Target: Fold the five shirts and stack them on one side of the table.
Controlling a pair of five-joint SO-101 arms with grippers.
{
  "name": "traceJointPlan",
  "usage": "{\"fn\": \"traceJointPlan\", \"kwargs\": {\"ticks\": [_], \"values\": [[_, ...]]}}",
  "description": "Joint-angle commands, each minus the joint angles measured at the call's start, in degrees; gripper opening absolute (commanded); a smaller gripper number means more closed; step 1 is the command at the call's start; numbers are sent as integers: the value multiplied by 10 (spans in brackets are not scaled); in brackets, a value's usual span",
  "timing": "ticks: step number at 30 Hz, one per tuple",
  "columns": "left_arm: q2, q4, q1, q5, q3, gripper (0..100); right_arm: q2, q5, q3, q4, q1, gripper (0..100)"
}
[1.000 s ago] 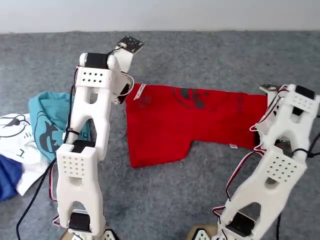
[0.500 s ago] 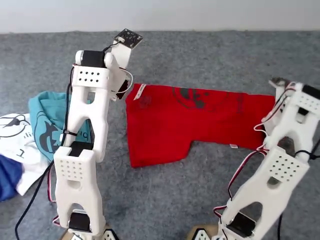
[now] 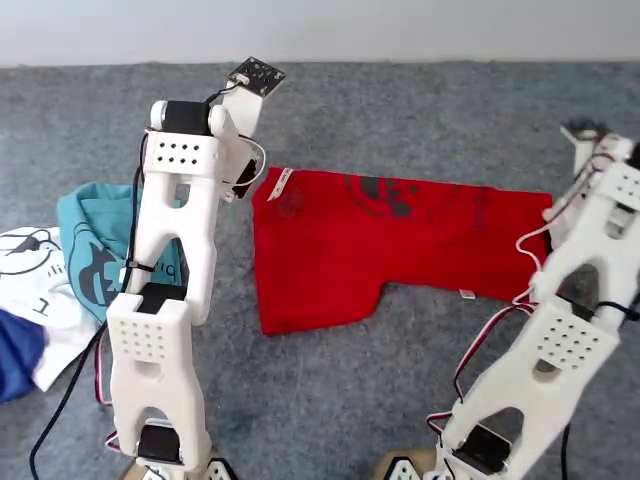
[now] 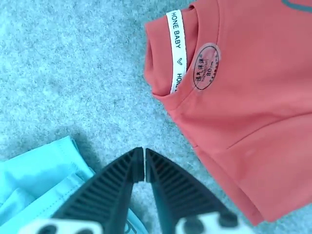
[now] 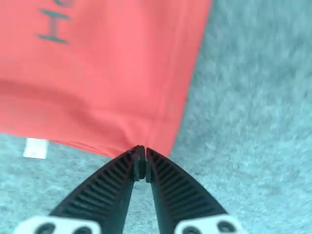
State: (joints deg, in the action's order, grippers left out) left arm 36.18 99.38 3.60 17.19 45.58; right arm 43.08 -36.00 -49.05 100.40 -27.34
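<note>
Two grippers, one red shirt (image 3: 400, 250) in work. Shirt lies spread at centre of table (image 3: 400, 110), collar toward 10 o'clock. My left gripper (image 4: 145, 165): fingers together, empty, over bare table just beside collar. My right gripper (image 5: 140, 163): fingers together, empty, above shirt corner at 3 o'clock, fabric flat beneath tips. Teal shirt (image 3: 95, 245), white shirt (image 3: 30, 270) and blue shirt (image 3: 15, 360) heaped at 9 o'clock. Step, as I judge: straightening red shirt before fold. Next move calls for left fingers parting, then pinching collar-side edge.
</note>
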Motion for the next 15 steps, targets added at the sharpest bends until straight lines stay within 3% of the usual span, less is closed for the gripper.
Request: {"fn": "traceJointPlan", "kwargs": {"ticks": [1, 8, 15], "values": [[-67, 12, -3, -5, -15, 15, -77, -2, -6, 25, 38, 9], [-95, 11, 27, -4, -148, 15, -136, -2, 102, 25, 113, 9], [-94, 11, 137, -3, -231, 45, -148, 28, 125, 25, 84, 9]]}}
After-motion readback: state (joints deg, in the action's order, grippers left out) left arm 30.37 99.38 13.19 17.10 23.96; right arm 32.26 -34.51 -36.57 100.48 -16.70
